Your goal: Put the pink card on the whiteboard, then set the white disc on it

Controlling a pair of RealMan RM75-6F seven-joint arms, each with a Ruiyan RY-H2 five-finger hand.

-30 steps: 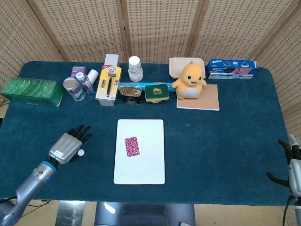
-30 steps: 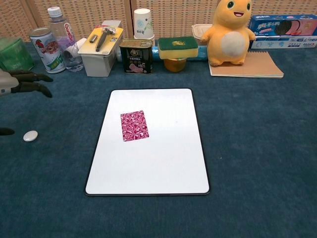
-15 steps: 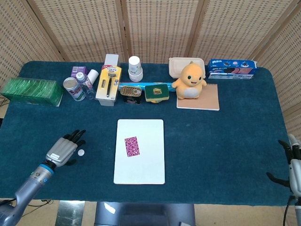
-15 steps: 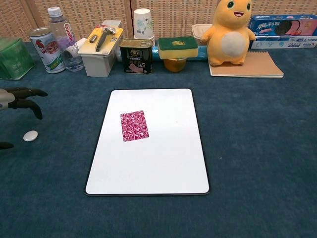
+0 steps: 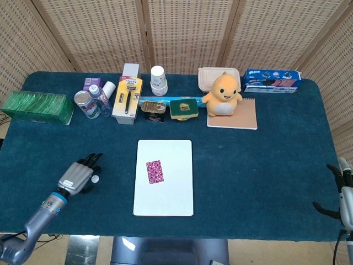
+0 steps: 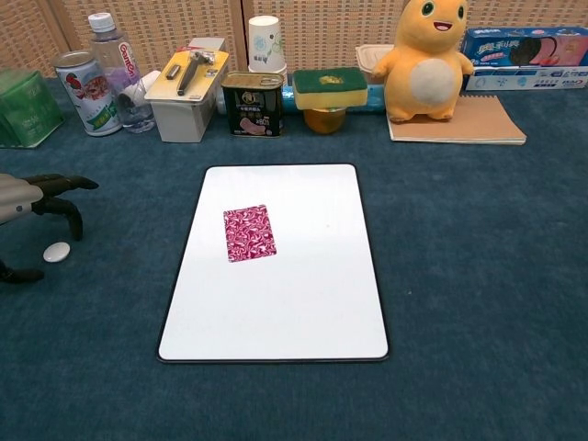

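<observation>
The blue-carpeted tabletop [image 5: 265, 165] carries the whiteboard [image 5: 165, 196] at centre frame, and the pink card [image 5: 155, 171] lies flat on the board's left half, as it did a second ago. At lower left of the head view the left hand [image 5: 79, 176] has drawn nearer the white disc [image 5: 95, 178] than a second ago; its dark fingers [image 5: 91, 161] now curl down around the disc, spread and holding nothing, though whether a fingertip touches the disc cannot be told. The disc rests on the carpet left of the whiteboard, unmoved. The chest view shows only the edge of that hand at the left border, with fingers arched above the disc and the thumb below it, a gap the head view hides. The right hand [image 5: 345, 190] appears only in the head view, at the lower right edge, fingers loosely apart and empty. The chest view reads the yellow plush toy [image 6: 428, 61] and tin can [image 6: 254, 104] in the back row more plainly.
</observation>
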